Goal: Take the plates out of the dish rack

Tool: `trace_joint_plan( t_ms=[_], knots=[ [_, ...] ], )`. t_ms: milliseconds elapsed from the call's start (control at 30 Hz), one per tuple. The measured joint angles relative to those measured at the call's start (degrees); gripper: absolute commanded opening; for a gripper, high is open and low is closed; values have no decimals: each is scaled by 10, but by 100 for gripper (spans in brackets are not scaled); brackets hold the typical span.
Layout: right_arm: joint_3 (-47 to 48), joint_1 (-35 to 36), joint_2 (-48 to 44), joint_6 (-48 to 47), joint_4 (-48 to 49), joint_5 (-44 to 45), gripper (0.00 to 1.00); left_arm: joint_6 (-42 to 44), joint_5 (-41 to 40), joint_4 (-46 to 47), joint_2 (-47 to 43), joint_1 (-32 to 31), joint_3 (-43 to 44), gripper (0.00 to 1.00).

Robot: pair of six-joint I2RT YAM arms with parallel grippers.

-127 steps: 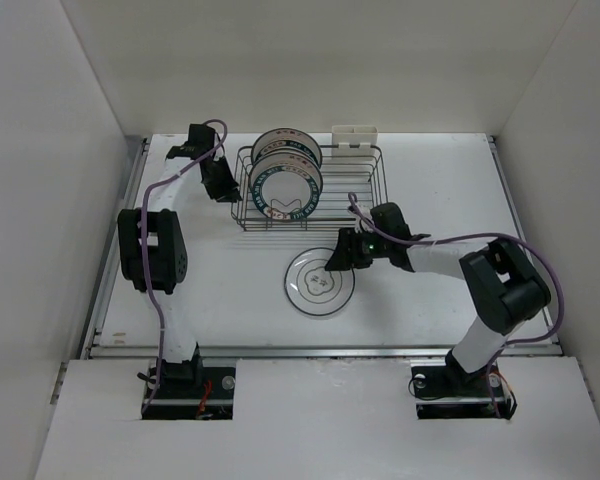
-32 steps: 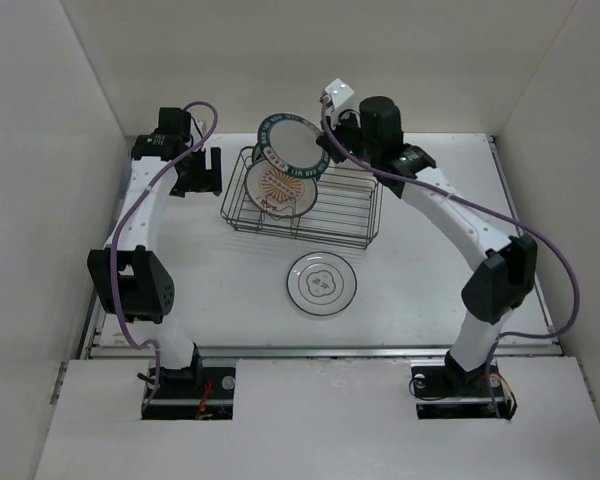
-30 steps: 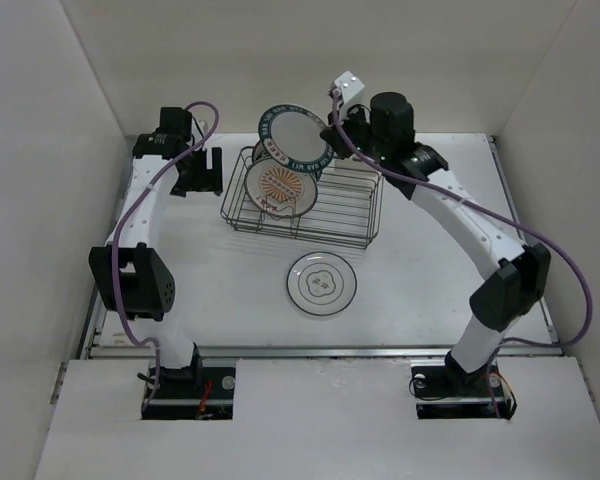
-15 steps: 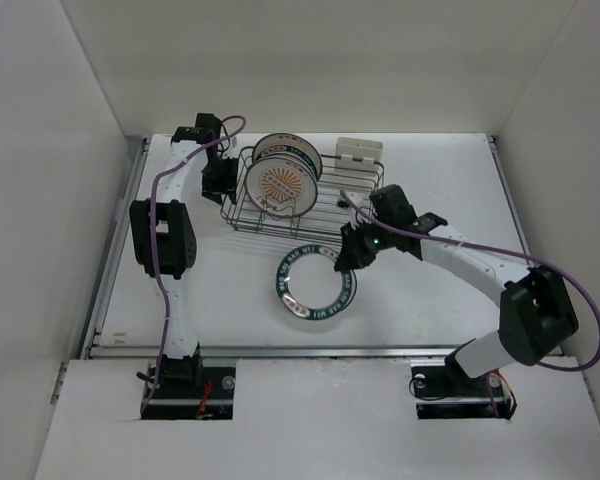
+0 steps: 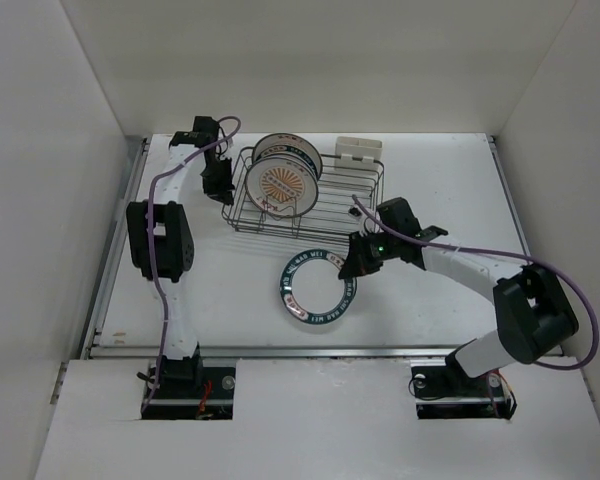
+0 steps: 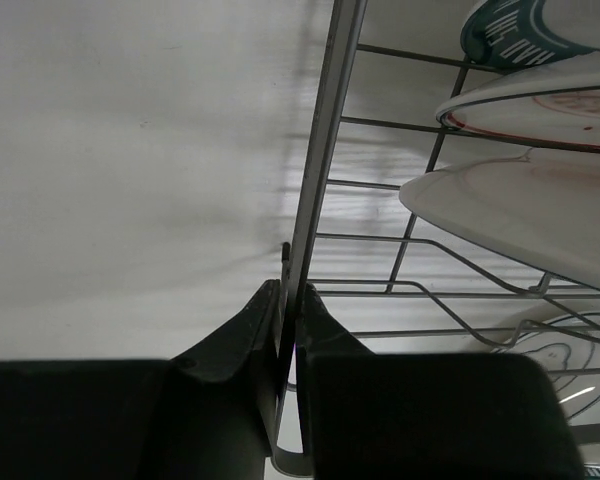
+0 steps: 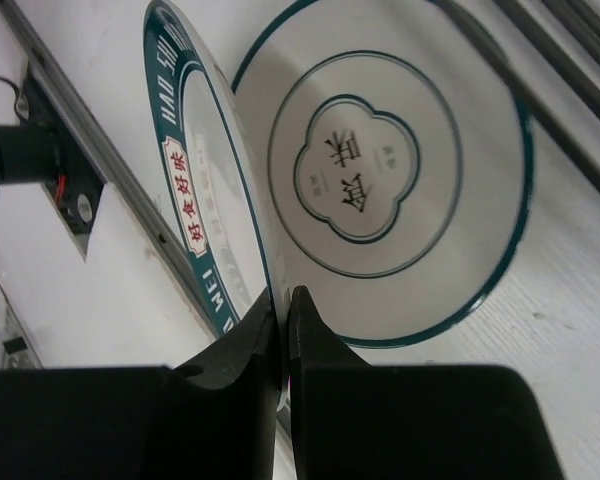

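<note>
The dark wire dish rack (image 5: pixel 352 205) stands at the back middle of the table. Three plates stand upright in its left end: one with an orange sunburst centre (image 5: pixel 284 186) and two behind it (image 5: pixel 290 148). My left gripper (image 5: pixel 223 186) is shut on the rack's left rim wire (image 6: pixel 326 150), with the racked plates (image 6: pixel 525 205) to its right. My right gripper (image 7: pixel 283 300) is shut on the edge of a teal-rimmed plate (image 7: pixel 192 190), held tilted just over a flat plate with a cloud motif (image 7: pixel 380 165). From above, the held plate (image 5: pixel 298 270) covers that flat one in front of the rack.
A small white plastic holder (image 5: pixel 358 148) hangs on the rack's far long side. A metal rail (image 5: pixel 320 350) runs along the table's near edge, and white walls enclose the left, right and back.
The right arm has carried the teal-rimmed plate from above the rack down over the plate on the table. The left gripper has moved onto the rack's left rim and shut on it.
</note>
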Motion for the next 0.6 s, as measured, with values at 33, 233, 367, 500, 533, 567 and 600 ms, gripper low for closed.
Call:
trace_joint_plan(
  t_ms=[33,233,367,500,533,567,600],
  knots=[
    [-3,-6,1,6,4,0,0,-10,3,10,-8,1,-14,0],
    [-20,-37,21,44,20,5,0,-92,21,65,-56,9,-95,0],
    [-24,-41,21,63,30,8,0,-131,35,81,-72,11,-124,0],
    [-24,-41,34,72,37,10,12,-139,44,80,-72,11,-123,0],
    [-24,-41,41,73,36,12,18,-138,45,79,-71,11,-122,0],
    [-24,-41,46,73,35,14,25,-138,45,77,-70,11,-120,0],
    [-24,-41,53,70,33,19,33,-137,45,76,-69,11,-118,0]
  ],
)
